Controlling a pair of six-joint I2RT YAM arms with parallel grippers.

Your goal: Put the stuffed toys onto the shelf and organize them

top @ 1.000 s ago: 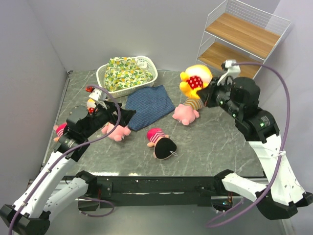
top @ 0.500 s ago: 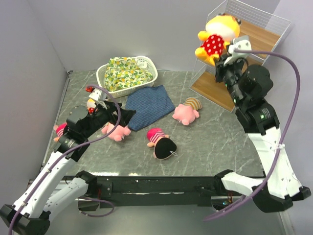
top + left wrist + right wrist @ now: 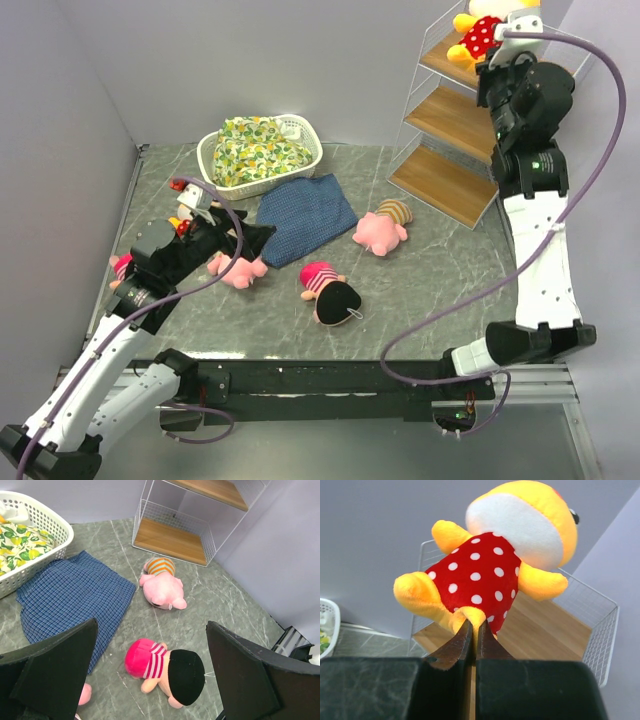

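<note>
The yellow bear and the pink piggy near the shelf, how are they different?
The yellow bear is up in the air, pinched by the right hand near the top of the shelf; the pink piggy lies on the table, untouched. The yellow bear wears red with white dots; the pink piggy wears stripes. Both are small soft toys.
</note>
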